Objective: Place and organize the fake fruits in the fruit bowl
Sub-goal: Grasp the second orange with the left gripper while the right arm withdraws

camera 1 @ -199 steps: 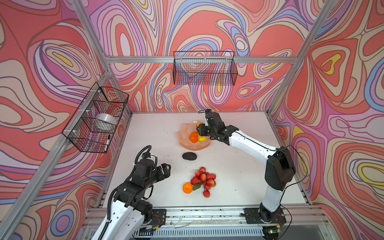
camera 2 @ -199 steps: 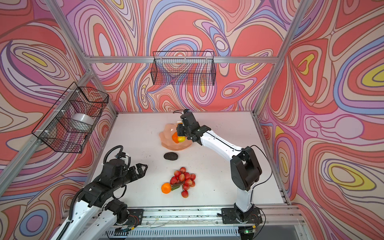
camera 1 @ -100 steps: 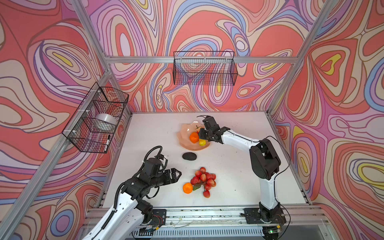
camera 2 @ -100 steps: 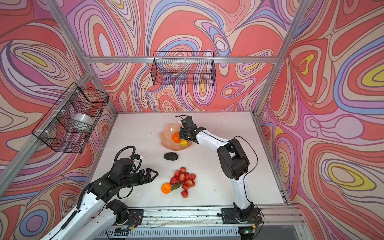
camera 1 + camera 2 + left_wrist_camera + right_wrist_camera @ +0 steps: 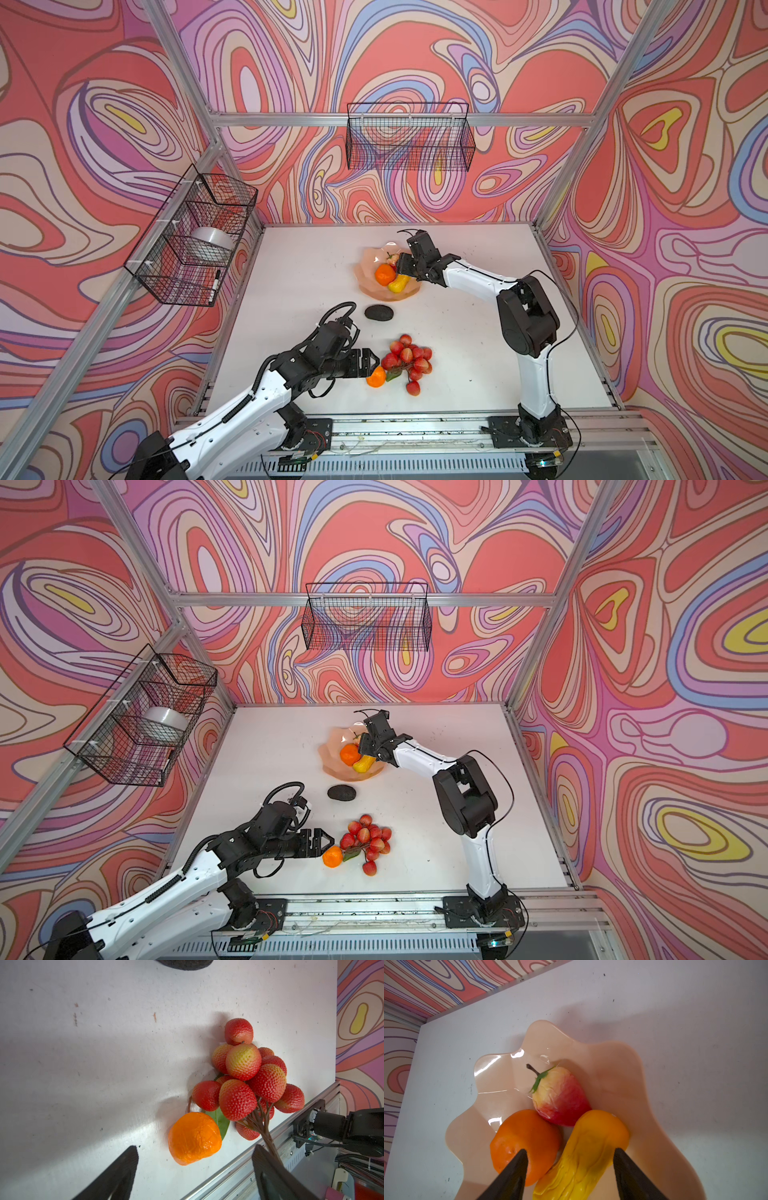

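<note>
So, the fruit bowl [image 5: 365, 266] [image 5: 330, 750] is found toward the back edge of the tabletop [image 5: 478, 332], roughly mid-width. Three fruits are sat in it: the larger orange [image 5: 527, 1142], the yellow-orange elongated fruit [image 5: 583, 1157] and the red-yellow apple [image 5: 560, 1097], all bunched up and touching in the right wrist view.

The right claw [image 5: 570, 1149] [image 5: 401, 270] is held low over the bowl with its jaws apart. The elongated fruit is seen lying between the jaws with a clear gap on the orange's side, so nothing is gripped there.

The dark bumpy avocado [image 5: 378, 312] [image 5: 342, 792] is left on its own near the middle of the tabletop, apart from the bowl.

Closer to the front edge, the smaller orange [image 5: 194, 1138] [image 5: 376, 377] and the bunch of red berries [image 5: 245, 1078] [image 5: 409, 359] are parked touching each other, with a green leaf [image 5: 220, 1120] poking out between them.

The left claw [image 5: 195, 1146] [image 5: 371, 363] is spread wide and nothing is held. The smaller orange is caught partly between the jaws, with gaps left on both sides.
</note>
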Available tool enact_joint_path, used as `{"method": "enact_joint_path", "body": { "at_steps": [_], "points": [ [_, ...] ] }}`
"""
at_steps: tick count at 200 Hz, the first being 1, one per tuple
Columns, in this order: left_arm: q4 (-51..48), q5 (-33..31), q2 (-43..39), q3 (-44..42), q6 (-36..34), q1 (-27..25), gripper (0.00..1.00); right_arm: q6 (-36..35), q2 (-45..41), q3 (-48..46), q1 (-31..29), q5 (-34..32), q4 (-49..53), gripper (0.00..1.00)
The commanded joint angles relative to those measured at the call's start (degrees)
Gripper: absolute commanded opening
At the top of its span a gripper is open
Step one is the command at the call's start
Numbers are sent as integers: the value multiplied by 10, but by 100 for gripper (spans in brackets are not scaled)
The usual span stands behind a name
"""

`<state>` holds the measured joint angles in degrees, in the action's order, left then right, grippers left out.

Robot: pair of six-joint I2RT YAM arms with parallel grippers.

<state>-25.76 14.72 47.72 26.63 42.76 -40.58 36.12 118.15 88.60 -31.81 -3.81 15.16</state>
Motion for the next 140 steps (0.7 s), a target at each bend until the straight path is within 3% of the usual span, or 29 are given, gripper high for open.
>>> {"method": "enact_joint_path", "body": {
  "at_steps": [1, 46, 114, 140],
  "points": [
    [22, -12, 7, -10, 11, -18, 88, 1, -74, -30, 6, -25, -25, 72],
    [27, -23, 36, -14, 12, -49, 88, -18, -232, -157, 6, -45, -69, 84],
    [75, -25, 131, -9, -1, -57, 86, 0, -434, -315, 6, -73, -62, 93],
    [93, -24, 159, -11, -1, -56, 76, 6, -467, -328, 6, -88, -39, 93]
  ]
}}
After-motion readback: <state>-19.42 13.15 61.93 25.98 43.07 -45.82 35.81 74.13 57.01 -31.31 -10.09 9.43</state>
